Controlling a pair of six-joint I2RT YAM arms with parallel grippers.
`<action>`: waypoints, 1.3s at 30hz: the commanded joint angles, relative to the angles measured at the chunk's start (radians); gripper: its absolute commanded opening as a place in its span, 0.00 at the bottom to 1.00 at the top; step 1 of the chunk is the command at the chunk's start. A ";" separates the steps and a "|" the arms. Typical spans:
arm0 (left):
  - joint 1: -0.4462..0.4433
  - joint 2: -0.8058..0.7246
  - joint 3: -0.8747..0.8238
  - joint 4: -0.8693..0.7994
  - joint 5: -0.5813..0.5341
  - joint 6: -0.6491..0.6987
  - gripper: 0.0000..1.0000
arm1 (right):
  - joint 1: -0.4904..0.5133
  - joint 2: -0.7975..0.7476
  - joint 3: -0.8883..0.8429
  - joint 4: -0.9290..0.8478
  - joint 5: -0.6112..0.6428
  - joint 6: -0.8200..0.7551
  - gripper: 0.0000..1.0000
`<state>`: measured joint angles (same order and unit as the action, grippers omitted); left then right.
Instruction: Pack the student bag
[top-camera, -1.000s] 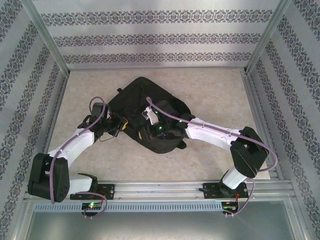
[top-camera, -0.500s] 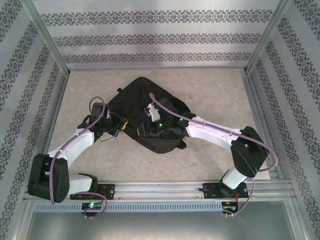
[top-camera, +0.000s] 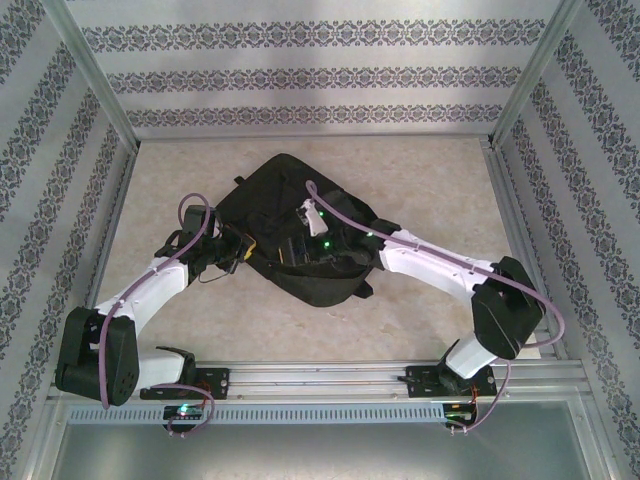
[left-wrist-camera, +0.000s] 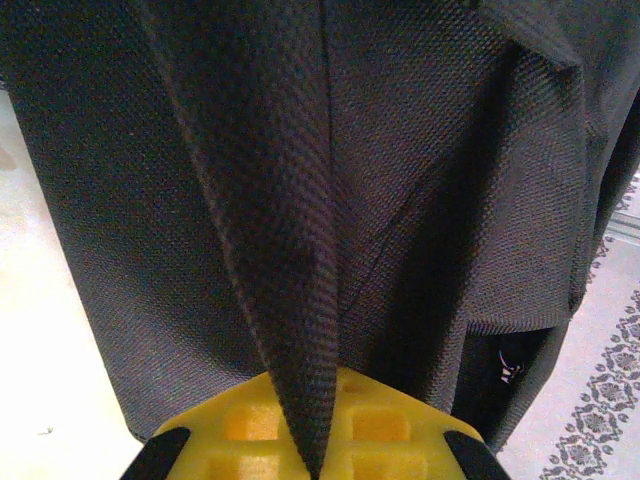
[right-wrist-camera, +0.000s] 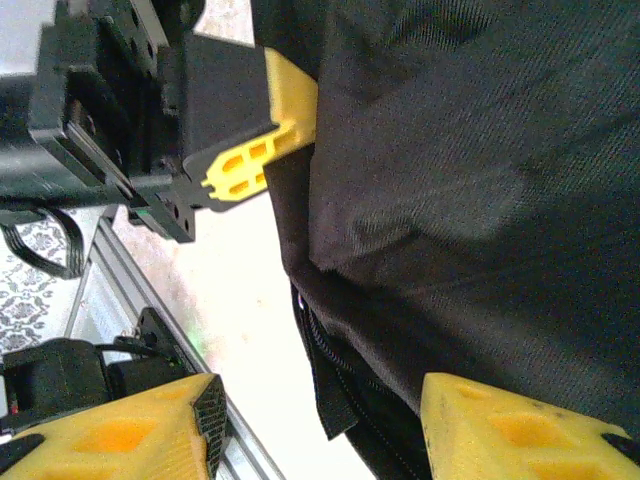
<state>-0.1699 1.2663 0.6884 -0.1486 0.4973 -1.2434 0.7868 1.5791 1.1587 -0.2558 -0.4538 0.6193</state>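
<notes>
The student bag (top-camera: 285, 185), a large black fabric backpack, lies in the middle of the beige table. My left gripper (top-camera: 243, 250) is at the bag's left edge. In the left wrist view its yellow fingers (left-wrist-camera: 400, 425) are shut on a raised fold of the bag's fabric (left-wrist-camera: 290, 250). My right gripper (top-camera: 292, 250) hovers over the bag's middle. In the right wrist view it (right-wrist-camera: 320, 430) stands open, its fingers (right-wrist-camera: 130, 430) apart on either side of the bag's zippered edge (right-wrist-camera: 330, 370) without touching it. The left gripper (right-wrist-camera: 265, 150) shows there too, pinching the bag.
An aluminium rail (top-camera: 320, 380) with both arm bases runs along the near edge. Metal frame posts and patterned walls close in the sides and back. Bare tabletop (top-camera: 430, 180) lies to the right of and behind the bag.
My right gripper has opened, and its wrist has shifted a little to the right and farther back over the bag. The left arm still holds its fold.
</notes>
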 joint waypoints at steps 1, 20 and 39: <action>0.005 -0.042 0.032 0.037 0.040 -0.010 0.00 | -0.006 0.054 0.065 -0.078 -0.065 -0.077 0.54; 0.004 -0.030 0.037 0.037 0.035 -0.009 0.00 | 0.012 0.125 0.094 -0.155 -0.184 -0.105 0.49; 0.004 -0.020 0.031 0.046 0.031 -0.010 0.00 | 0.052 0.272 0.230 -0.165 -0.218 -0.103 0.42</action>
<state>-0.1688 1.2663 0.6884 -0.1493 0.4938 -1.2430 0.8272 1.8175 1.3502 -0.4122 -0.6540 0.5343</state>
